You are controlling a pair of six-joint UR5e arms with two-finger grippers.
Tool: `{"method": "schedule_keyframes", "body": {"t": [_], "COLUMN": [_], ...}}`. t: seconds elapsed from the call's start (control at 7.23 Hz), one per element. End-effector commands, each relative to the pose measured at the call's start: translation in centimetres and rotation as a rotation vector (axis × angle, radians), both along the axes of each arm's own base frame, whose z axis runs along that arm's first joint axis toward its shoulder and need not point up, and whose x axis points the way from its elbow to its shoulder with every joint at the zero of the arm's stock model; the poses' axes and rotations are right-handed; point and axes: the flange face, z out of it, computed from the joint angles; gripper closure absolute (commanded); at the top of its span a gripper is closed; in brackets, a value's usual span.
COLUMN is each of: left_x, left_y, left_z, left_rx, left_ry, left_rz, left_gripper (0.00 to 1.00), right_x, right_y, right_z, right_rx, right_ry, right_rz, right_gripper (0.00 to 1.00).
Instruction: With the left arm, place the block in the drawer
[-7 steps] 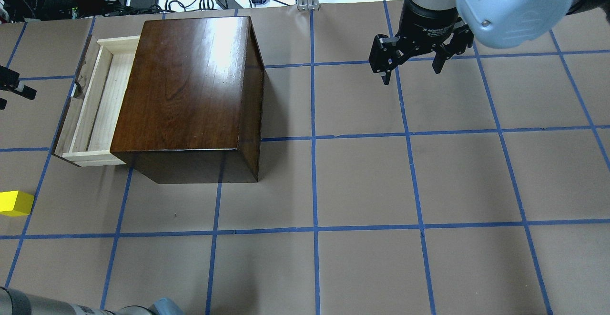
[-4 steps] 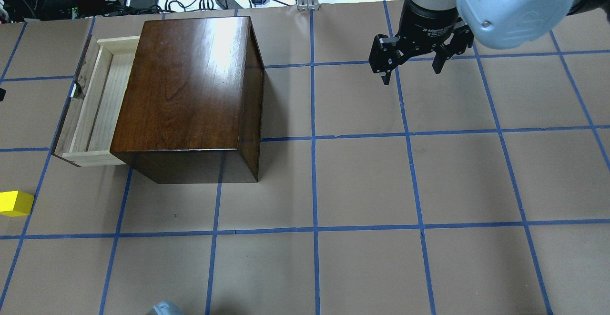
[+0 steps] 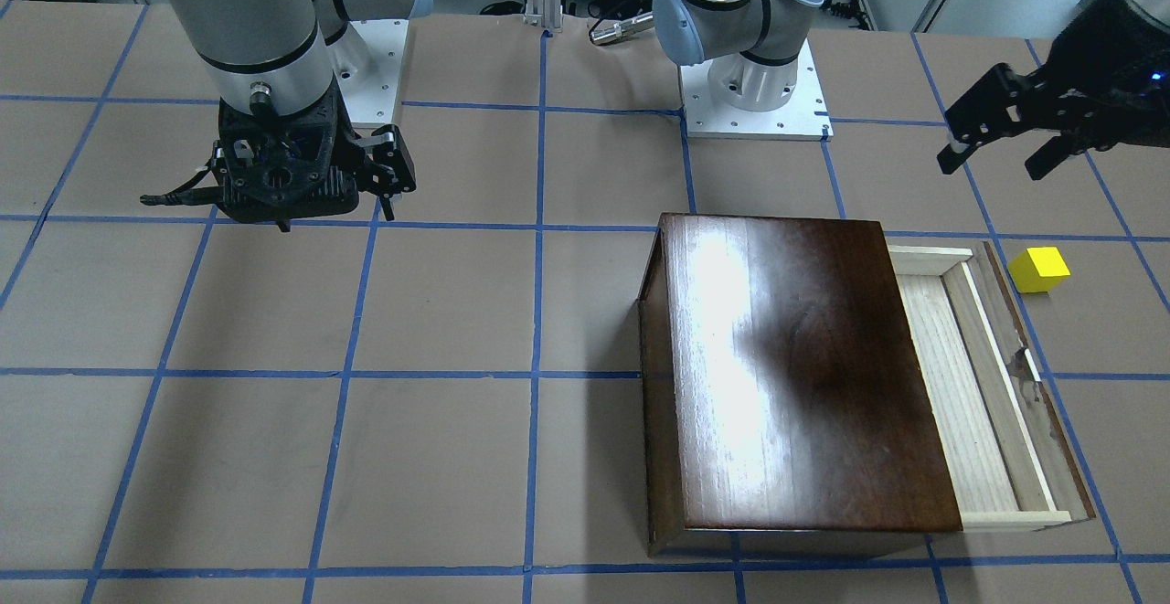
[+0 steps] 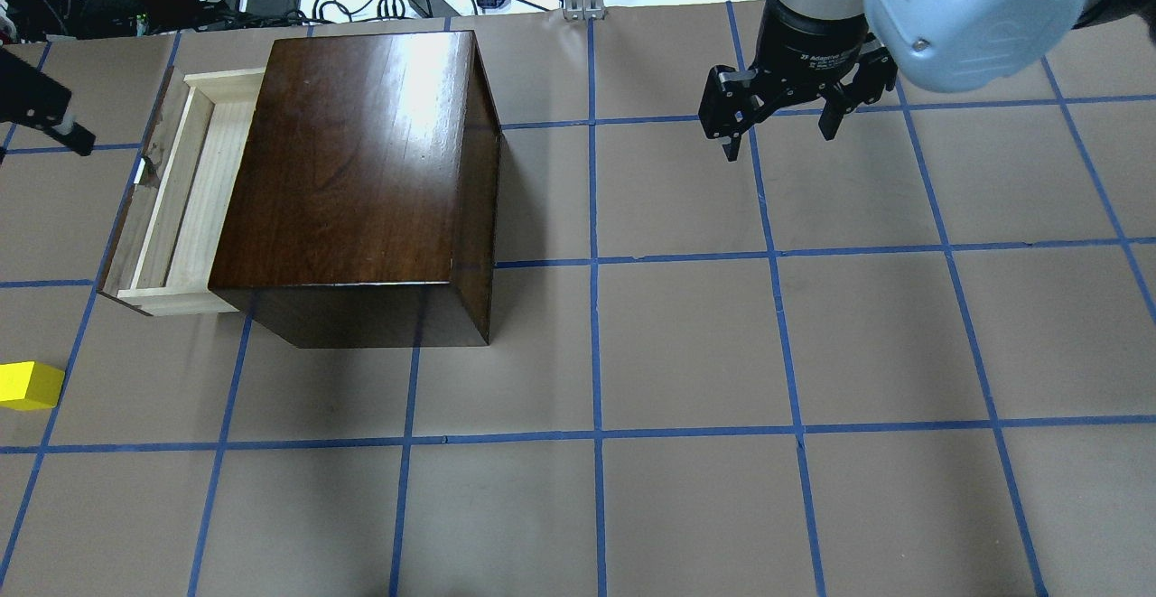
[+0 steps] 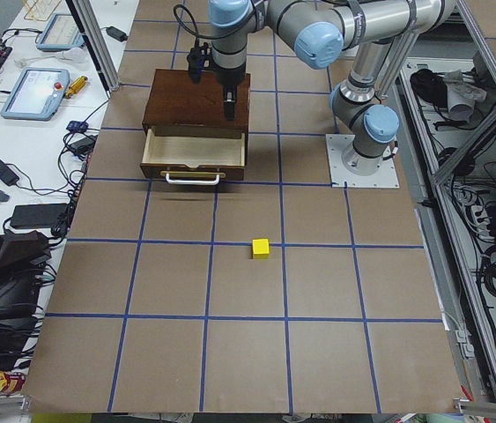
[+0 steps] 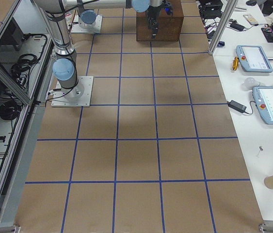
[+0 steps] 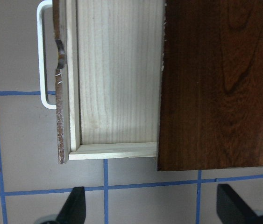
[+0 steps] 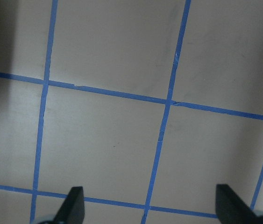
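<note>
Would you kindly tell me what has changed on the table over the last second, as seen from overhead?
The left gripper, open and empty, rose and moved in from the view's left edge toward the drawer. Nothing was gripped or released. The block, the open drawer and the right gripper stayed where they were.

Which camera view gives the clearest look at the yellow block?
The exterior front-facing view: the yellow block shows whole and fairly large, near the open drawer. The overhead exterior and left wrist views cut it at their left edges; exterior left shows it whole but small. The other two views miss it.
</note>
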Motion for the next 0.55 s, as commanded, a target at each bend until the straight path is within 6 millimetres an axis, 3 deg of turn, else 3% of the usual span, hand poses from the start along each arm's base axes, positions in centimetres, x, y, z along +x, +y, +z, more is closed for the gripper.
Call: {"method": "schedule_keyframes", "body": {"t": [0.0,0.14,0.28,0.42], "left_x": [-10.4,-14.1,-16.2,-16.2], "left_y": [-1.0,-1.0,-0.8,-0.9], "left_z": [-0.9,-2.1,-3.2,-3.7], "left_rx": [-0.031,-0.042,-0.086,-0.117], "left_ry": [-0.067,-0.067,-0.09,-0.14], "left_rz": [0.024,0.023,-0.019,-0.032], "left_gripper": [0.0,0.0,0.0,0.0], "right_x": [0.0,0.0,0.0,0.0], "right_y": [0.0,0.0,0.0,0.0], "right_z": [0.0,0.0,0.0,0.0], "right_rx": [0.0,0.0,0.0,0.0], "right_ry": [-0.001,-0.001,0.001,0.001], "right_rz": [0.001,0.001,0.001,0.001], "right_gripper": [0.0,0.0,0.0,0.0]}}
